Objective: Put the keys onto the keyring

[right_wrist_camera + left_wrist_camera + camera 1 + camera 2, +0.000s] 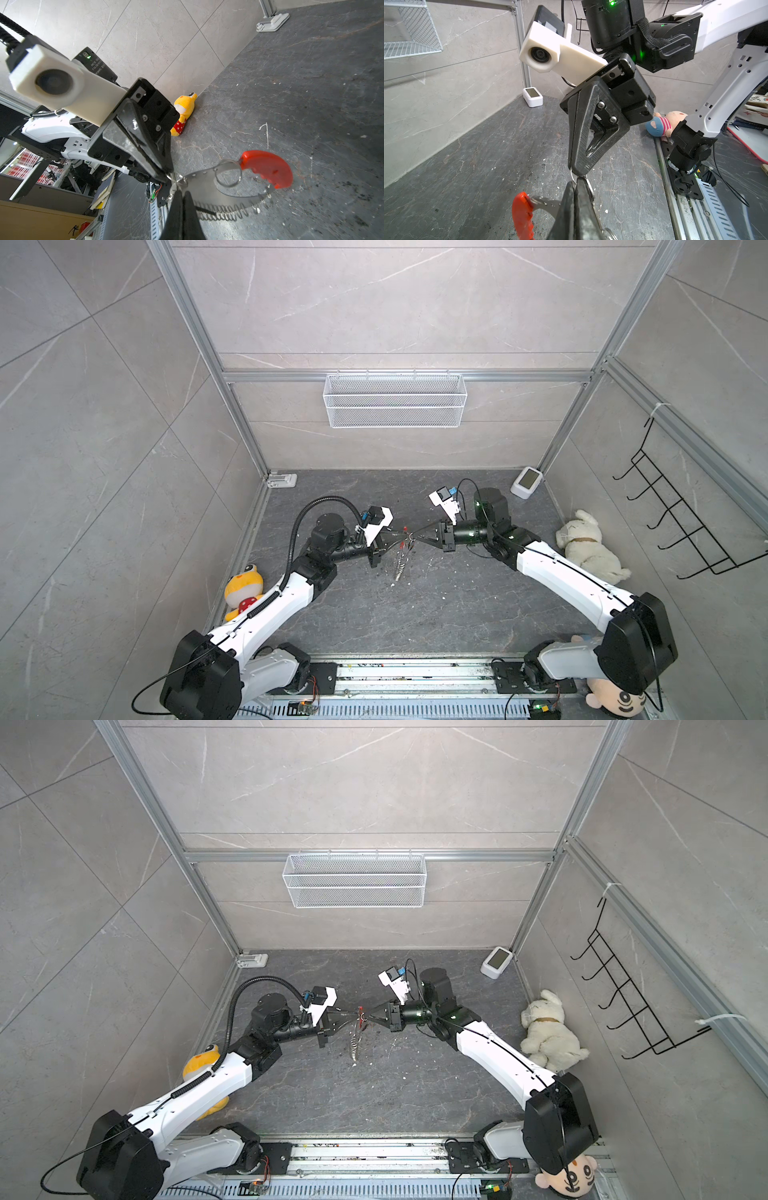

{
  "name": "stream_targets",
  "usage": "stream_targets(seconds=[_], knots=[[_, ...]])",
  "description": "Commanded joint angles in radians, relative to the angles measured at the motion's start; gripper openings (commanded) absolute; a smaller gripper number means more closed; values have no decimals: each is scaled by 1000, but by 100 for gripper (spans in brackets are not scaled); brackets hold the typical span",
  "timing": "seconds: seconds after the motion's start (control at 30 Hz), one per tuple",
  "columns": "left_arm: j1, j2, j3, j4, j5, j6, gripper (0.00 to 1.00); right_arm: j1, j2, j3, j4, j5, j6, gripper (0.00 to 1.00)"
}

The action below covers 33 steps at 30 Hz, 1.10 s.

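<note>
- The left gripper (406,534) and the right gripper (417,538) met tip to tip in mid-air over the middle of the dark stone surface (415,614), as both top views showed.
- The keyring (400,566) hung from that meeting point, clear of the surface, with its silver pieces dangling below the tips.
- The left jaws were pressed together on the keyring. In the left wrist view, the metal end ran in between the fingers (566,209) and the red handle (522,216) stuck out to one side.
- The right jaws were also pressed together, fingers (180,209) touching the end of the curved silver plate (207,189). Whether they nipped the plate or a tiny ring (172,177) at the tips could not be told.
- In the right wrist view, a larger ring (228,174) sat through the plate just beside the red handle, and a coil spring (225,212) ran along the plate's toothed edge.
- The key was too small to pick out in any view.
- A yellow plush toy (243,589) lay against the left wall and a white plush dog (590,547) against the right, both well apart from the grippers.
</note>
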Motion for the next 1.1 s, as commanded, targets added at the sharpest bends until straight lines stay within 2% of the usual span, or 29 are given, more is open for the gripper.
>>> stream_targets(seconds=[0.0,0.57,0.97,1.07], knots=[[0,-24,23,145,31,-14,0,-17,-3,-2,-24,49,13,0],[0,6,11,103,1,5,0,-15,-47,29,-57,75,0,0],[-1,17,8,89,-5,10,0,-16,-83,22,28,73,38,0],[-1,16,9,89,-4,10,0,-21,-91,23,-36,106,5,0]])
